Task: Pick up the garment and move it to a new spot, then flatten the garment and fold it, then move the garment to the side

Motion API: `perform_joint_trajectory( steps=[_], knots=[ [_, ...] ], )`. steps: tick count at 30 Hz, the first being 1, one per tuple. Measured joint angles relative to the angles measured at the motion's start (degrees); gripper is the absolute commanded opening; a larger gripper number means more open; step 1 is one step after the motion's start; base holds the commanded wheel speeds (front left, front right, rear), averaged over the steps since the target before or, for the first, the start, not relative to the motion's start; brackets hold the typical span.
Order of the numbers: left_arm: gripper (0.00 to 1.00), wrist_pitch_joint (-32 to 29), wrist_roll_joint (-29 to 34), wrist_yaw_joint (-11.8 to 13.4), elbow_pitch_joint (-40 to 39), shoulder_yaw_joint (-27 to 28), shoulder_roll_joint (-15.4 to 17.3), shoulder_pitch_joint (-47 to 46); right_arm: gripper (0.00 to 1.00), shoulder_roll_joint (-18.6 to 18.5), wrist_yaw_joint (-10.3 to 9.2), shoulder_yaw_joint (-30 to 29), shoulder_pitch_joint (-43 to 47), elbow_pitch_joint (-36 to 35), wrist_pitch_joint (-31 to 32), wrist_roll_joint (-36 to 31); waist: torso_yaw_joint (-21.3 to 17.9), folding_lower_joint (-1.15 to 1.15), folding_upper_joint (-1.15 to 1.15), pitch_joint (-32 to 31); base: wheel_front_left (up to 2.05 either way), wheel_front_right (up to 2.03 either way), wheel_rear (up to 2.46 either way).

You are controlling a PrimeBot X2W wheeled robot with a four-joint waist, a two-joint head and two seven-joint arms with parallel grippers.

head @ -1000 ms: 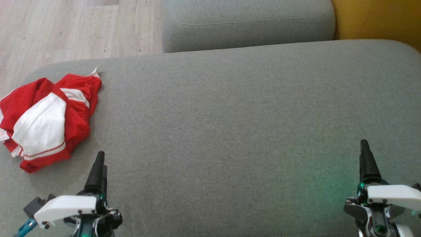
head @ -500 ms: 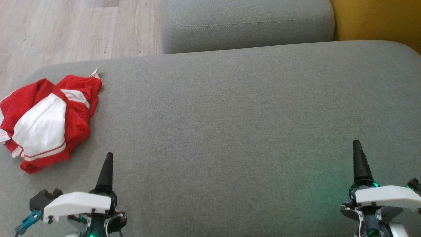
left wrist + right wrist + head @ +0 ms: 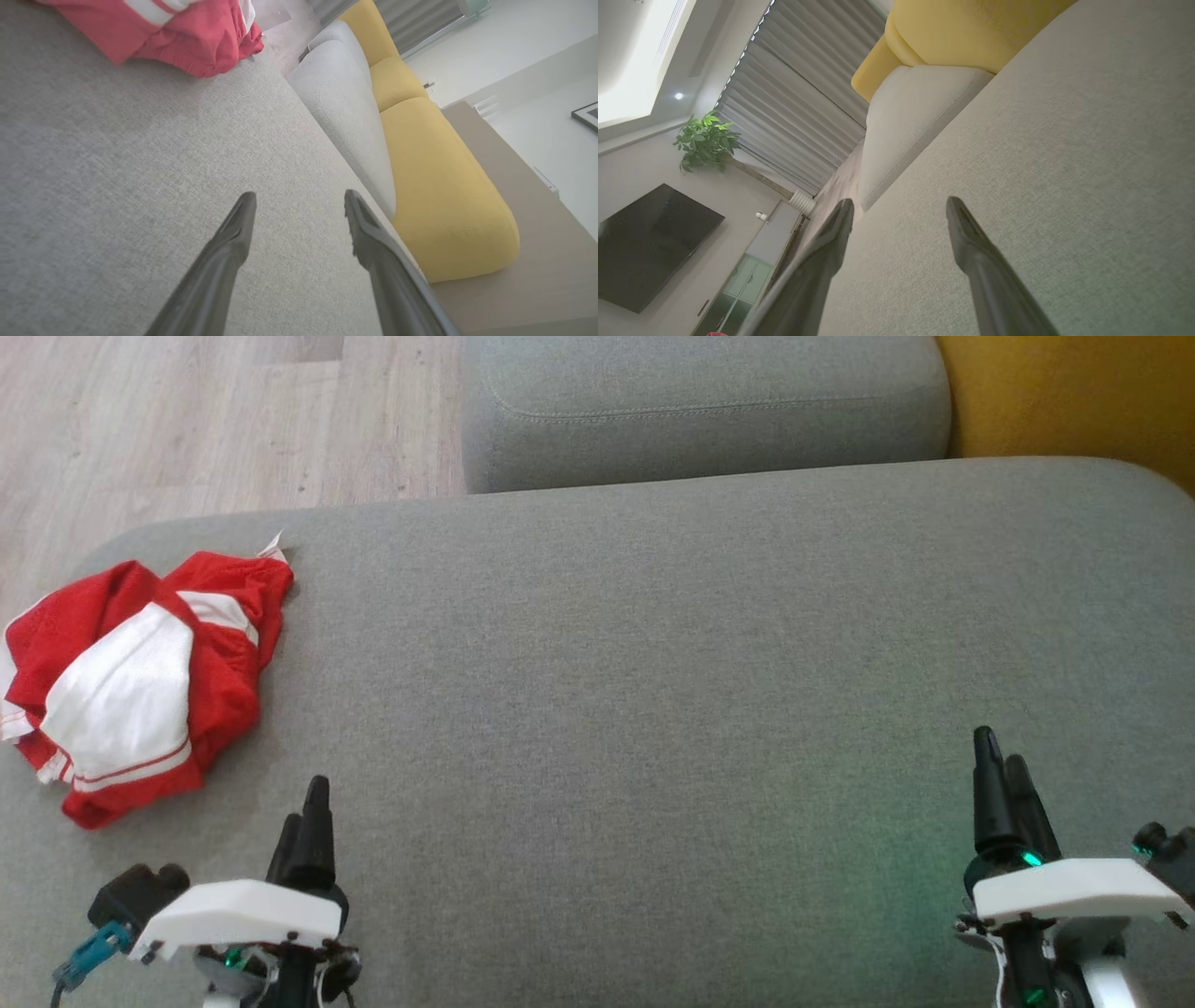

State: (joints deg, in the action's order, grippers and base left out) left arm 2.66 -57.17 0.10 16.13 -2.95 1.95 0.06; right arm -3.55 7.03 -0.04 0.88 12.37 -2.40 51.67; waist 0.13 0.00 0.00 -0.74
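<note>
Grey upholstered seat (image 3: pixel 653 663): a wide cushion, taken as the working surface. The centre and right are free for laying cloth out.

Garment (image 3: pixel 140 681): a red mesh sports piece with white panels, crumpled in a heap. It is found at the seat's far left, close to the edge above the wooden floor (image 3: pixel 187 420).

Left tool (image 3: pixel 299 200): the jaws are spread wide and nothing is held. It is placed near the heap, on its right and nearer the robot, not touching it.

Right tool (image 3: pixel 899 207): likewise spread and empty, well apart from the garment, over the seat's right side.

The first pick-up is judged not yet begun. A raised red fold near the heap's middle should be chosen rather than a thin hem, so that several layers are pinched. The fingertips should be pressed lightly into the upholstery before closing. The cloth should be lifted clear before it is carried toward the centre, so that nothing is dragged off the edge.
</note>
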Motion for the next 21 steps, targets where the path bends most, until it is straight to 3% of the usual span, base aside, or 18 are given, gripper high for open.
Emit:
perform_joint_trajectory(
  steps=[21],
  knots=[
    [1.0,3.59,17.53,2.46,-0.98,-2.1,0.62,1.04,1.0,-0.7,0.0,3.27,1.18,-1.4,-3.72,-16.16,-0.04,0.0,0.0,-0.27,0.0,0.0,0.0]
  ],
)
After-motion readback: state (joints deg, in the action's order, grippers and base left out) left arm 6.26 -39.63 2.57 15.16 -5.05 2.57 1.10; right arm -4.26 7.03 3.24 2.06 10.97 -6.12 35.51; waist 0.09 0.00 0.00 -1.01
